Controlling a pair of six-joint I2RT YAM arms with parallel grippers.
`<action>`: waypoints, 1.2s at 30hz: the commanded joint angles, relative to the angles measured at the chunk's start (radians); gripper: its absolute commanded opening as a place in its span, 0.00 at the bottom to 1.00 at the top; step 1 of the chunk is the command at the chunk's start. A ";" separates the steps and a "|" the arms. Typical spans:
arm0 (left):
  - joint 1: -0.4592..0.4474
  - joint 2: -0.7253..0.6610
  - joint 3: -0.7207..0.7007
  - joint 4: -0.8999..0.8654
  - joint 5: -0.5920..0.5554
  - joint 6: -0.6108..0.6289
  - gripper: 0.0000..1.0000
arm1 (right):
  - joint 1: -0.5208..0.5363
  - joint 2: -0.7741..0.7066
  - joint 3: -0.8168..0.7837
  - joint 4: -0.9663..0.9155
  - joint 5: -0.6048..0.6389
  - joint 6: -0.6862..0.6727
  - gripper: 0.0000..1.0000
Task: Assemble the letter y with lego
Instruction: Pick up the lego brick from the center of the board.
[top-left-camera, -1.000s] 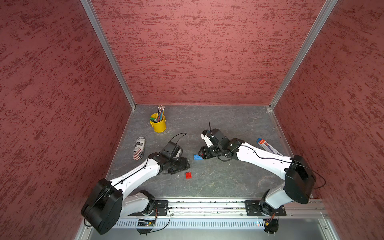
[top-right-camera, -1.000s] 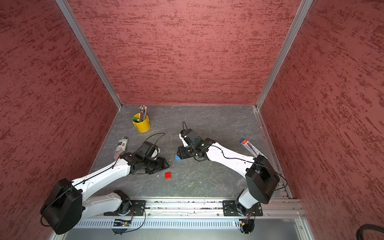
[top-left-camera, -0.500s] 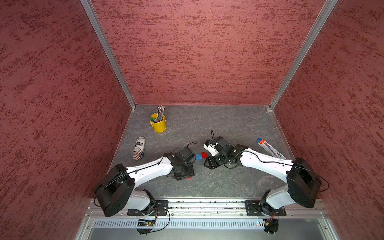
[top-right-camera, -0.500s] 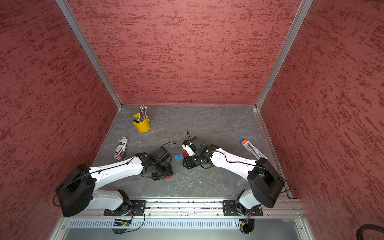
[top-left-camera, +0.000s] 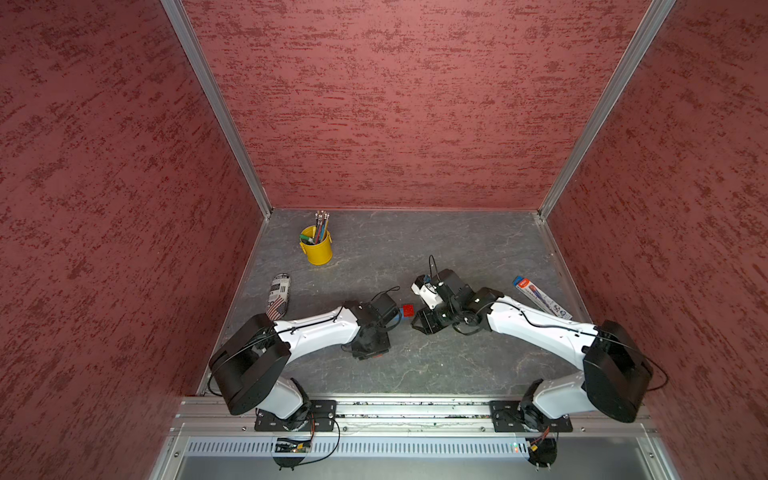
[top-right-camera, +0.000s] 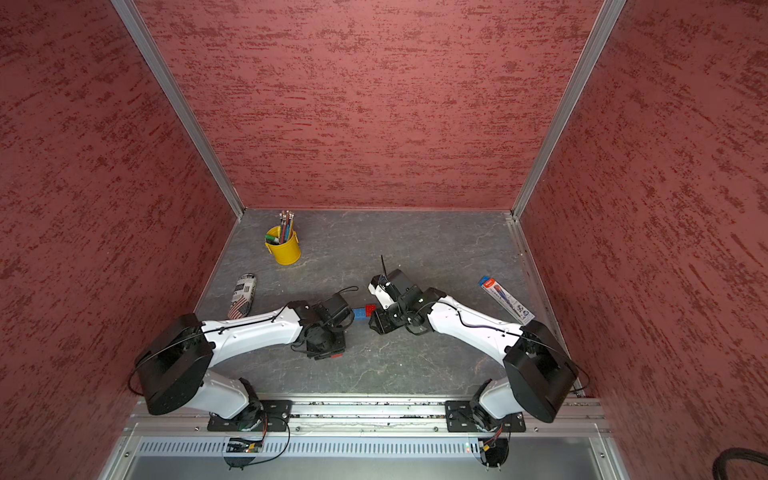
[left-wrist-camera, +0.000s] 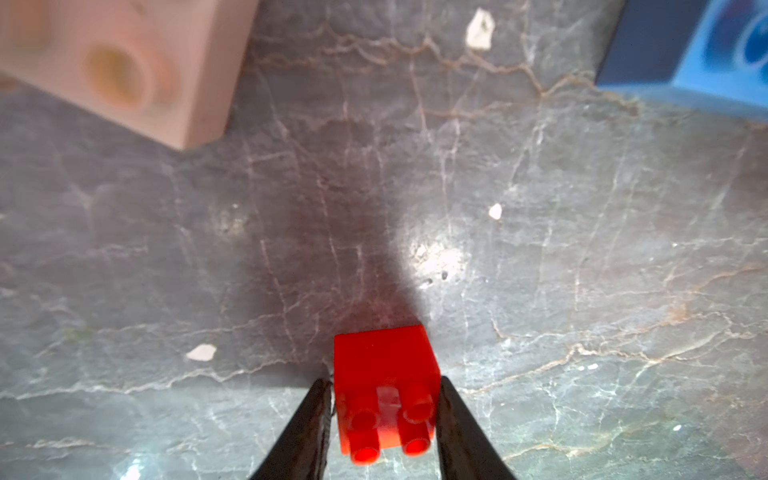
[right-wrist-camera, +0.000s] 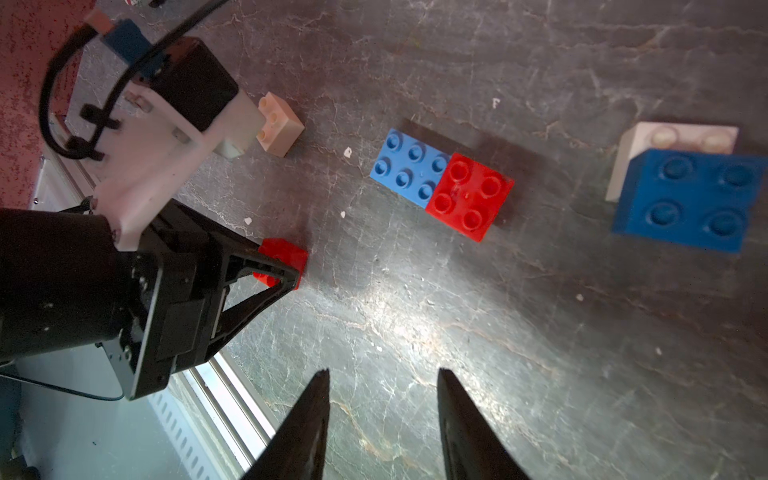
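The left arm reaches low, wrist bent down, its left tool (left-wrist-camera: 384, 381) clamped on a small red square studded plastic brick (left-wrist-camera: 386, 357) on the grey marbled surface (left-wrist-camera: 582, 249). The right arm stretches toward it; the right tool (right-wrist-camera: 382, 374) holds its fingers apart above bare surface, near a joined blue-and-red brick pair (right-wrist-camera: 440, 183).

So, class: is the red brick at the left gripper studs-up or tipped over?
Studs-up: the red brick has its studs pointing upward, back toward the left gripper.
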 joint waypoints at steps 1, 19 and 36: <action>-0.003 0.017 0.027 -0.020 -0.027 0.009 0.42 | -0.006 -0.007 -0.008 0.016 -0.012 -0.011 0.45; 0.070 -0.027 0.042 -0.002 -0.002 0.117 0.23 | -0.015 -0.009 -0.012 0.039 -0.048 -0.005 0.44; 0.309 0.116 0.284 0.018 0.165 0.416 0.21 | -0.015 -0.067 -0.105 0.132 -0.064 0.066 0.44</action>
